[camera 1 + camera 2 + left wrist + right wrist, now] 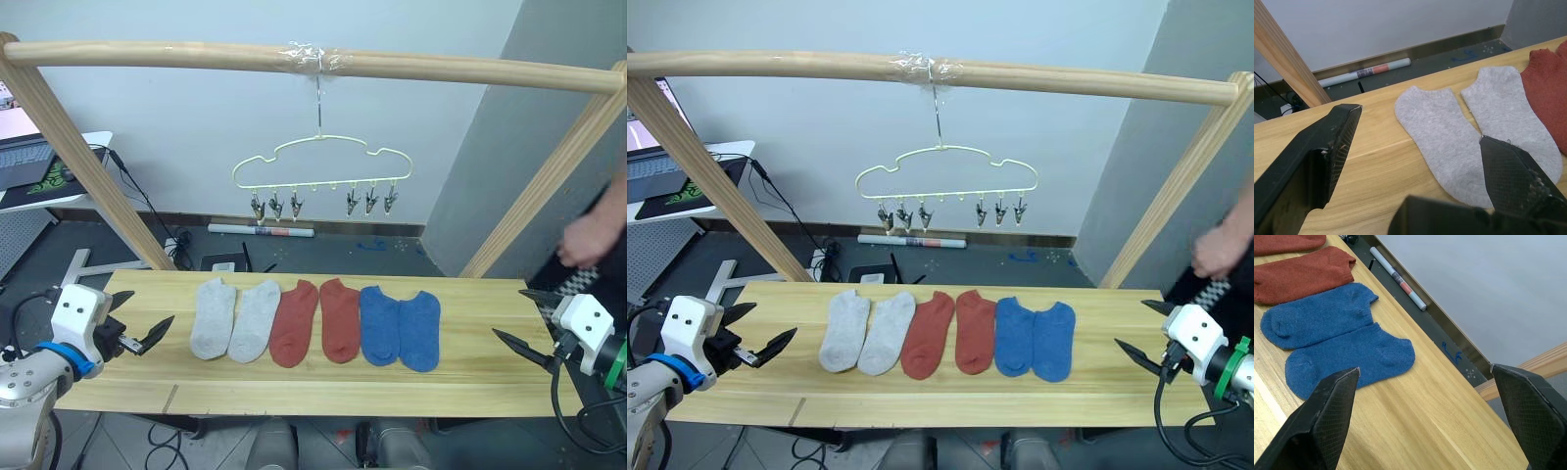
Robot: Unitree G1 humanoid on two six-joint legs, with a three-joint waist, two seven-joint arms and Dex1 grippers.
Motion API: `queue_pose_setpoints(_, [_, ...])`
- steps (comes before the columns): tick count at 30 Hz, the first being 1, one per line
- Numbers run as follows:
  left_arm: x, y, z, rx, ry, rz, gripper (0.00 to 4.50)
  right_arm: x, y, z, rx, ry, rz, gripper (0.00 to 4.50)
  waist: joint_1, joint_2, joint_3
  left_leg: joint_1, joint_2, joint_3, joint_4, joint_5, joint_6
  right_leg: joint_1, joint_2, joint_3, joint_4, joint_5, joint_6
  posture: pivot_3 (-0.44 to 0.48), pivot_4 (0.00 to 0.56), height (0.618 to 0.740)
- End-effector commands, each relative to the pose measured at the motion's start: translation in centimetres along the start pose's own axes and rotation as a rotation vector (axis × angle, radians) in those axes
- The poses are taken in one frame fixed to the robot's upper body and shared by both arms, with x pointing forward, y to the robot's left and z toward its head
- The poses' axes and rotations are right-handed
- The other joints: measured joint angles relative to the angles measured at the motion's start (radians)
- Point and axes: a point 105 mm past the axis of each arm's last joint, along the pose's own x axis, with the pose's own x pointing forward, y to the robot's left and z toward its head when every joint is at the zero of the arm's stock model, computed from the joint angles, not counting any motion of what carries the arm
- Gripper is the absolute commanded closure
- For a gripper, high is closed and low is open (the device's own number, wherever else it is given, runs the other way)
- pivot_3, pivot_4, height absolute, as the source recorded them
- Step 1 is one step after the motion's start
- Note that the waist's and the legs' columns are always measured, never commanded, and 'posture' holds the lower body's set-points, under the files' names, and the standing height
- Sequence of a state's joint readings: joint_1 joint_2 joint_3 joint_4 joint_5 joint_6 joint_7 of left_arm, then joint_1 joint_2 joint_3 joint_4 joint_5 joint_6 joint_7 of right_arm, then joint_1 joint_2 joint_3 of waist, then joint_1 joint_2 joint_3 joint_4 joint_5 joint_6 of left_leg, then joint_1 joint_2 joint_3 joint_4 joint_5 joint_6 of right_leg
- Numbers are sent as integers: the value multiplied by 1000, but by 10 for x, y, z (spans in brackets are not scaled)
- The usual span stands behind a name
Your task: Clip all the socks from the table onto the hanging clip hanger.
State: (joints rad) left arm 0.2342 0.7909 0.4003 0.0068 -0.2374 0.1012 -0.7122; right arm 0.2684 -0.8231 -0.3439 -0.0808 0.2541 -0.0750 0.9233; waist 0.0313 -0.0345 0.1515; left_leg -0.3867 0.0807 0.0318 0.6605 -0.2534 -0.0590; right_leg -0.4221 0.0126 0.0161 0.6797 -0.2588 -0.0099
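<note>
Six socks lie side by side on the table (294, 387): two light grey socks (235, 319) at the left, two rust red socks (317, 321) in the middle, two blue socks (400, 328) at the right. The clip hanger (323, 162) hangs by its hook from the top pole, above and behind the socks, with nothing in its clips. My left gripper (149, 305) is open over the table's left end, a short way left of the grey socks (1449, 132). My right gripper (506, 311) is open at the table's right end, apart from the blue socks (1337, 342).
A wooden frame of round poles (294, 59) spans the table, with slanted legs at both ends. A person's hand (588, 240) is at the far right behind the table. A laptop (24, 162) sits on a side stand at the left. A rolled tube (260, 230) lies on the floor.
</note>
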Motion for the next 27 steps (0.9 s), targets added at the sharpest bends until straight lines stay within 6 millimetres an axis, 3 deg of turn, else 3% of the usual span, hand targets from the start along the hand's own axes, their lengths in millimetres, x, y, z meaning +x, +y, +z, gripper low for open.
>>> queue_pose_setpoints(1, [-8, 12, 8, 19, -26, 36, 27, -3, -6, 6, -55, -4, -15, 0, 0, 0, 0, 0, 0, 0, 0, 0, 0, 0, 0, 0, 0, 0, 0, 165, 100, 701])
queue_pose_setpoints(16, [-18, -1, 3, -30, -49, -54, 27, 2, -7, 13, -26, -35, -44, 0, 1, 0, -1, 1, 0, 0, 0, 0, 0, 0, 0, 0, 1, 0, 0, 160, 117, 701])
queue_pose_setpoints(27, [-4, -8, 20, -75, -147, 15, 27, 9, 10, 33, -14, -94, -8, 0, 0, 3, 5, 1, 0, 0, 0, 0, 0, 1, 0, 1, 1, 0, 0, 121, 169, 701])
